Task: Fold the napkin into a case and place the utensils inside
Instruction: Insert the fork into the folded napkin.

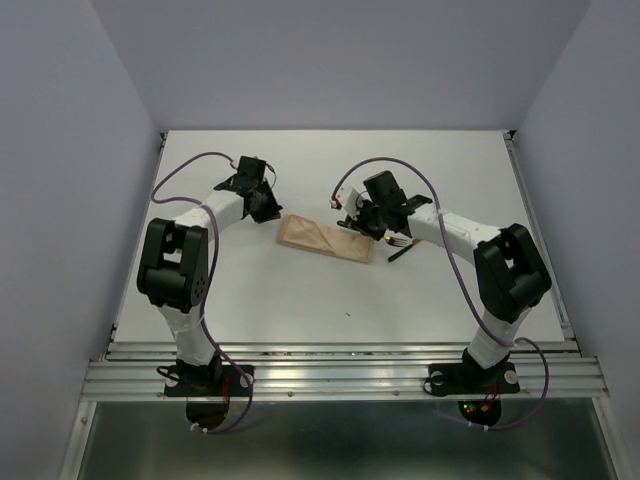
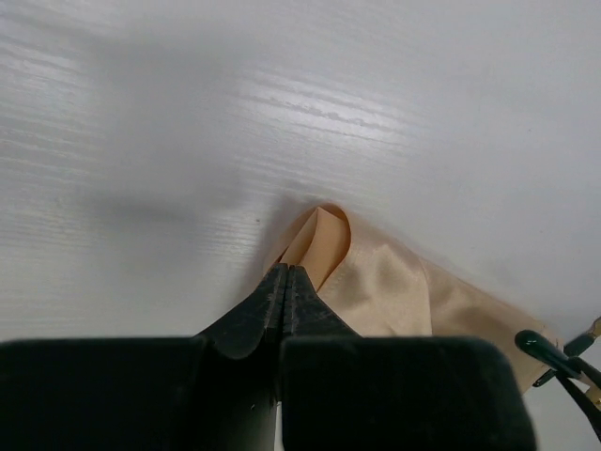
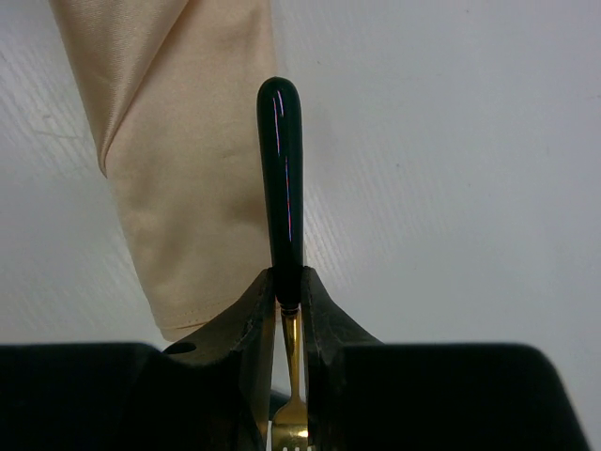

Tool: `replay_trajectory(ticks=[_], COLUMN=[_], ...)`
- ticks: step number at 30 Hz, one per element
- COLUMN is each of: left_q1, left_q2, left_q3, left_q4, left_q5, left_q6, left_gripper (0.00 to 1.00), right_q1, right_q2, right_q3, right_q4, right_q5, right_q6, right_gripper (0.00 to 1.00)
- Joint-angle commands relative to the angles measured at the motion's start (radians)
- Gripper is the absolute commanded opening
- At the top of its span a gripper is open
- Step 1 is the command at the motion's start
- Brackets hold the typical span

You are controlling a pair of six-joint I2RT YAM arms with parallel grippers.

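Right gripper (image 3: 286, 282) is clenched on the fork (image 3: 282, 169) where its gold neck meets the dark handle. The handle juts forward just beside the case (image 3: 188, 188), which lies on the table (image 3: 451, 188). Left gripper (image 2: 285, 277) hovers just off the case's opposite end, its fingers pressed together.

One napkin (image 1: 325, 238), a left claw (image 2: 285, 274) and a right claw (image 3: 289, 280), one clear fork (image 3: 282, 188), perhaps three utensils (image 1: 398, 252) altogether.
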Motion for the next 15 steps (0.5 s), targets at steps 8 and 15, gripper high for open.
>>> replay_trajectory(ticks=[8,15], left_q1=[0.017,0.016], left_q2=[0.064,0.092], left_q3=[0.083,0.077], left_q4=[-0.03,-0.021], left_q5=[0.002,0.016], left_q6=[0.019,0.016], left_gripper=[0.05,0.05], right_q1=[0.042,0.06], right_q2=[0.077,0.137], right_q3=[0.102,0.165], right_q4=[-0.048,-0.085], right_q5=[-0.031,-0.052], right_q6=[-0.053,-0.061], right_gripper=[0.01,0.01])
